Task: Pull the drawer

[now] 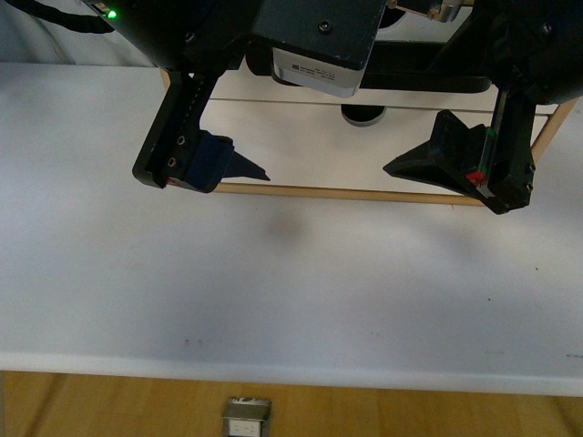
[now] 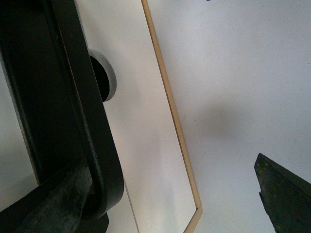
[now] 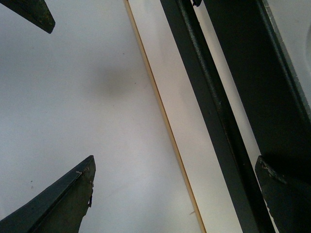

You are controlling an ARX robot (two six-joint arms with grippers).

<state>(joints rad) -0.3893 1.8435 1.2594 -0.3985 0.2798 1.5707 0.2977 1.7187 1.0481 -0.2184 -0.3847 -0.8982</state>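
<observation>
The drawer (image 1: 301, 146) lies at the back of the table, white with a light wood edge (image 1: 346, 192) and a half-round notch (image 1: 363, 116). Its black bar handle (image 1: 428, 84) runs along the far side, partly hidden by my arms. My left gripper (image 1: 239, 166) is open over the drawer's left part, and my right gripper (image 1: 430, 167) is open over its right part. In the left wrist view the handle (image 2: 85, 107) passes just inside one finger (image 2: 58, 204); the notch (image 2: 108, 77) shows beside it. In the right wrist view the bar (image 3: 209, 121) runs close to one finger (image 3: 284, 194).
A white table (image 1: 273, 291) stretches from the drawer to its front edge. Below that edge are a wooden floor and a small grey box (image 1: 247, 419). The tip of the other gripper (image 3: 29, 12) shows in the right wrist view.
</observation>
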